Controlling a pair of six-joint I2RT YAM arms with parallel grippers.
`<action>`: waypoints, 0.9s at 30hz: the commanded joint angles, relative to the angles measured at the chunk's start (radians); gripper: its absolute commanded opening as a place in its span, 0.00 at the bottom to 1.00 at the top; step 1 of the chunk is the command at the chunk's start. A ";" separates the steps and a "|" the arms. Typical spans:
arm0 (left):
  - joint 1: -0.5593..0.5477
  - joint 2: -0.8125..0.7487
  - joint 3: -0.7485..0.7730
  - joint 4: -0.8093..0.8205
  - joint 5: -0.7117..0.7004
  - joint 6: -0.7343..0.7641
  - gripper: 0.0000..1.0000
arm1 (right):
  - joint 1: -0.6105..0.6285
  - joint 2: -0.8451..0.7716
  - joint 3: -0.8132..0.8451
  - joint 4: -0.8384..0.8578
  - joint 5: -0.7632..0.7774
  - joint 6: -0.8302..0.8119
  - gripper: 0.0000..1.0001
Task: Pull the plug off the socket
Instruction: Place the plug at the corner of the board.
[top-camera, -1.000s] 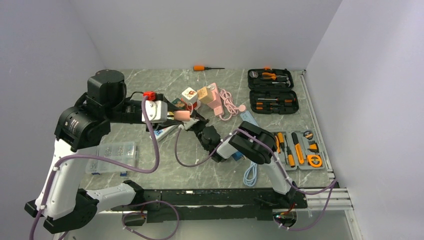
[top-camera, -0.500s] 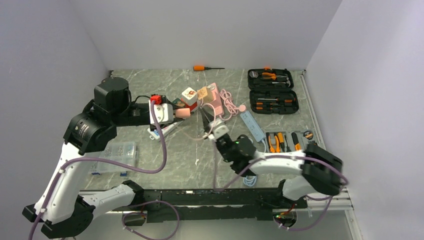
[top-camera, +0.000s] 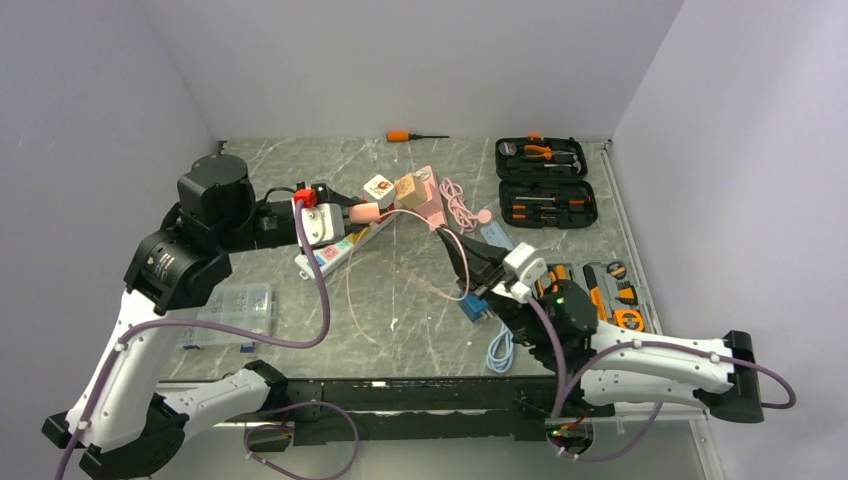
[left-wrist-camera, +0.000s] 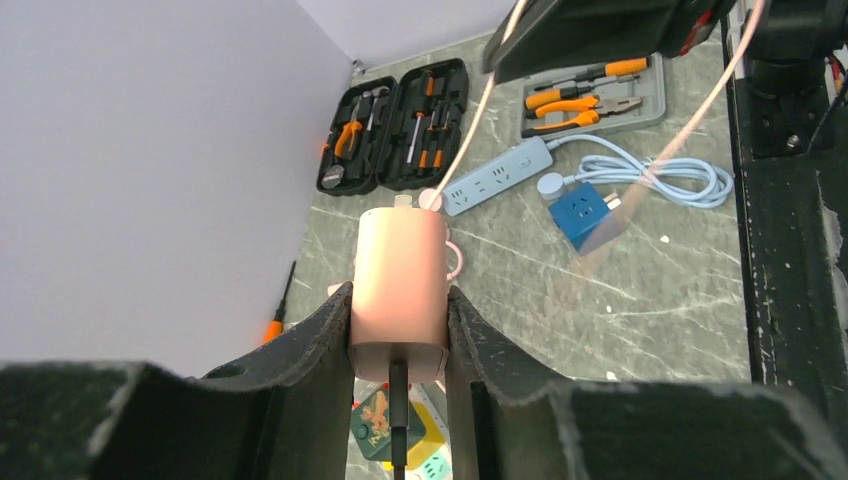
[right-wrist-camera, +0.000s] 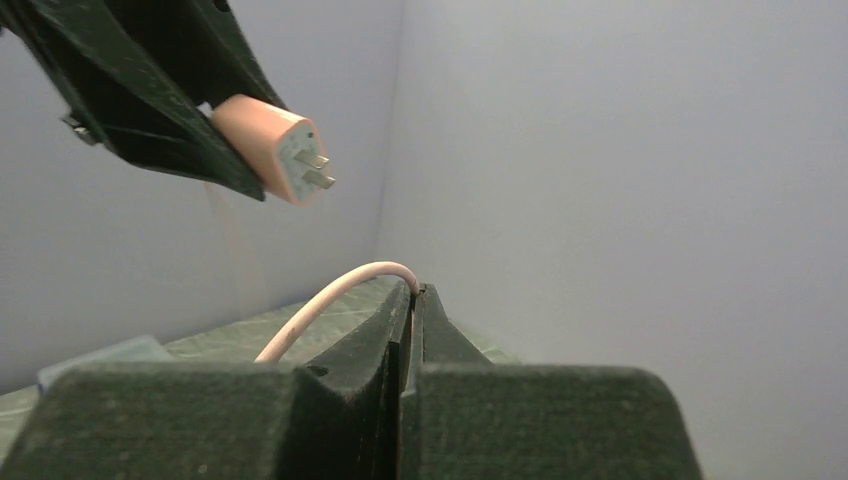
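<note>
My left gripper (top-camera: 368, 212) is shut on a pink plug (top-camera: 364, 212) and holds it in the air above the table's left middle. In the left wrist view the plug (left-wrist-camera: 400, 260) sits squarely between the fingers (left-wrist-camera: 320, 340). In the right wrist view its two bare metal prongs show on the plug (right-wrist-camera: 275, 145), out of any socket. A white power strip (top-camera: 335, 252) lies on the table below it. My right gripper (top-camera: 464, 258) is shut on the plug's thin pink cable (right-wrist-camera: 320, 305), which arcs between both grippers (top-camera: 415, 214).
Cube sockets (top-camera: 378, 188) and a pink power strip (top-camera: 428, 198) lie behind. A blue power strip (top-camera: 497, 238), a blue cube adapter (top-camera: 472, 308) and the strip's coiled cable (top-camera: 500, 350) lie by the right arm. Tool cases (top-camera: 545, 180) and a tool tray (top-camera: 595, 295) are right; a clear box (top-camera: 225, 310) is left.
My right gripper has swung right and toward the near edge, drawing the pink cable with it. My left gripper has moved slightly back with the plug still in it.
</note>
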 joint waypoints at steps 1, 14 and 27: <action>-0.003 0.018 0.056 0.088 0.002 -0.026 0.02 | 0.030 -0.081 0.065 -0.145 0.045 -0.006 0.00; -0.144 0.226 0.026 0.007 0.006 -0.027 0.03 | 0.037 -0.116 0.019 -0.487 0.772 0.182 0.00; -0.356 0.495 0.029 -0.058 -0.008 0.116 0.01 | 0.027 0.113 0.325 -2.090 0.842 1.813 0.05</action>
